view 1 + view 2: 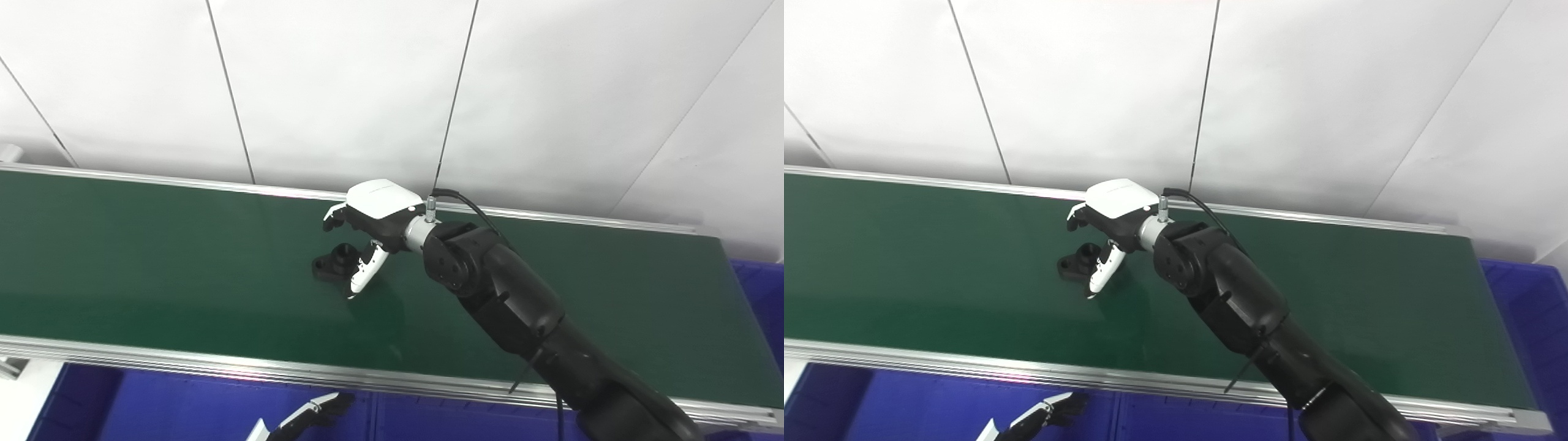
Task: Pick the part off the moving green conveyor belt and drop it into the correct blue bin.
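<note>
Left eye view: right robot hand (367, 228) open over black part (334, 261); belt (153, 263) bare nearby.

Small black moulded part (334, 262) with round socket, lay flat mid-width on dark green conveyor belt (153, 263), blue plastic bins (762, 306) beside and below belt.

1. right arm (508, 300) comes in from the bottom right corner and stretches way out, up and to the left
2. right hand (370, 217) sits at the end of it, white back facing up, fingers (334, 215) curled down, thumb (364, 271) pointing down and splayed apart from them, so spread and holding nothing
3. left hand (303, 419) barely pokes in at the bottom edge, low down, only fingertips showing, can't say if it's spread or closed
</note>
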